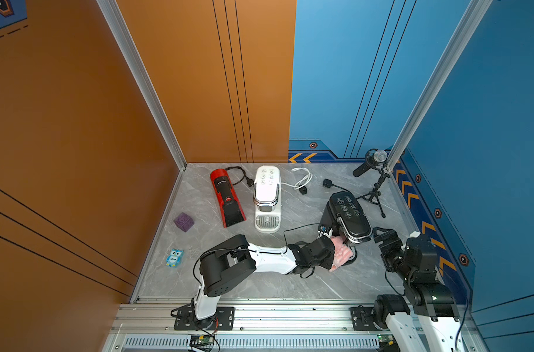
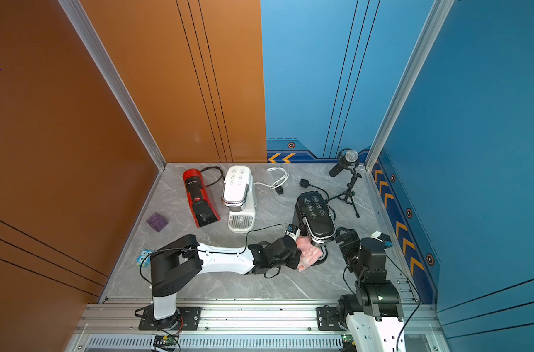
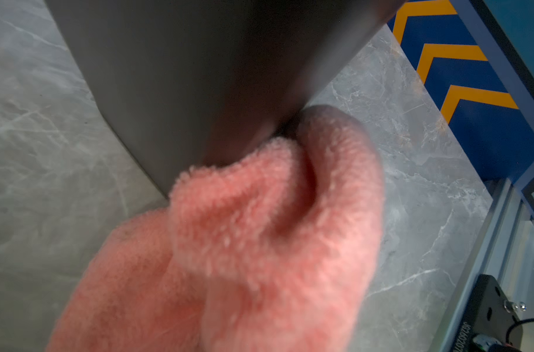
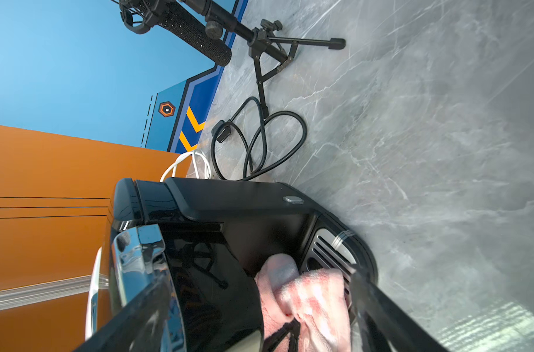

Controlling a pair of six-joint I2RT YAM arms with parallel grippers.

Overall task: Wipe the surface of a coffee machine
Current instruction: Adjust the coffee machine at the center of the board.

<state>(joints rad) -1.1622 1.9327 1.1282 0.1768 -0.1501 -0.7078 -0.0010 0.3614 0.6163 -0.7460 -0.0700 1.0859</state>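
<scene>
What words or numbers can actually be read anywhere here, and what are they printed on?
"One" on the blue owl toy.
Too small to read: white brand mark on the red coffee machine.
Icons only, no words legible: button panels of the white coffee machine and black coffee machine.
Blurred, rotated digits, unreadable: black bracket in the left wrist view.

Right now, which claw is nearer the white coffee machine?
Left. The left claw is at the black machine's front; the right claw is past it, farther from the white machine.
</scene>
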